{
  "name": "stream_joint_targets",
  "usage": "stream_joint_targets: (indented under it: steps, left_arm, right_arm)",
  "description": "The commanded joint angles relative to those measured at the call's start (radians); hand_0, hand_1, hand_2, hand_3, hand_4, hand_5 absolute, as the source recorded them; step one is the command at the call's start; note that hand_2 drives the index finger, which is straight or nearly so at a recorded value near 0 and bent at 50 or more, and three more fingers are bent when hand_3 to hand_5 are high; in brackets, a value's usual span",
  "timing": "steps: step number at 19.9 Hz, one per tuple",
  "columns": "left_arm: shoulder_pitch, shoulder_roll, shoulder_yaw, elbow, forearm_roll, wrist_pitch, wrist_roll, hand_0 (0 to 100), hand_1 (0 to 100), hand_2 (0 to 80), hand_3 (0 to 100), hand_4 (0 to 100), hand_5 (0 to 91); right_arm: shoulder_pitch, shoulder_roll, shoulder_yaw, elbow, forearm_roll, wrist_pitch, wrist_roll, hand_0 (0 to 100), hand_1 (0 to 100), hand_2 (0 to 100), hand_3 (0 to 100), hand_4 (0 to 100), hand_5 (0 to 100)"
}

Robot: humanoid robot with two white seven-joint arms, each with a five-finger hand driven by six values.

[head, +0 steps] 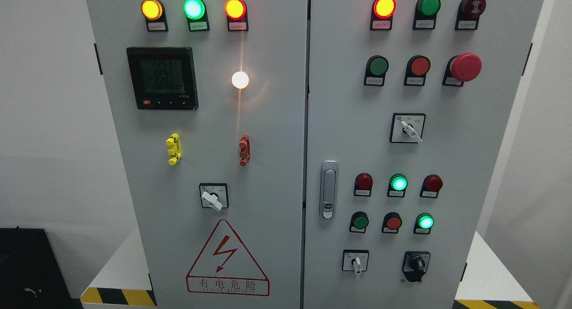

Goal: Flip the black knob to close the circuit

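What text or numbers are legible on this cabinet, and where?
"有电危险": red warning triangle sign, left door; the small line beneath is too blurred.
"2263" or similar, three rows: digital meter, digits uncertain.
Small label plates under the indicator lamps and pushbuttons: too small to read.
Black knob plate and white selector switch markings: unreadable.

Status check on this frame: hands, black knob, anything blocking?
No hands in view. Black knob at the right door's bottom right, untouched. Nothing in front of it; white switch sits to its left.

Head view, frontal (close) on cabinet (268, 121)
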Motion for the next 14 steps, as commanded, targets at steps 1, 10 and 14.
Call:
stream_joint_targets:
  steps: [1,10,14]
  left_arm:
    - [0.0,0.0,0.0,0.0,0.0,0.0,0.001,12,56,0.0,0,0,0.0]
    - [0.0,0.0,0.0,0.0,0.0,0.0,0.001,12,56,0.0,0,0,0.0]
    - [0.0,0.0,0.0,0.0,0.0,0.0,0.001,12,56,0.0,0,0,0.0]
  right_arm:
    - [-0.005,-0.002,-0.011,0.041,0.016,0.001,0.001,0,10,0,0,0,0]
    - [-0.016,0.003,-0.008,0.044,0.016,0.003,0.001,0,10,0,0,0,0]
    - [-0.017,0.001,0.006,0.036,0.017,0.003,0.004,0,10,0,0,0,0]
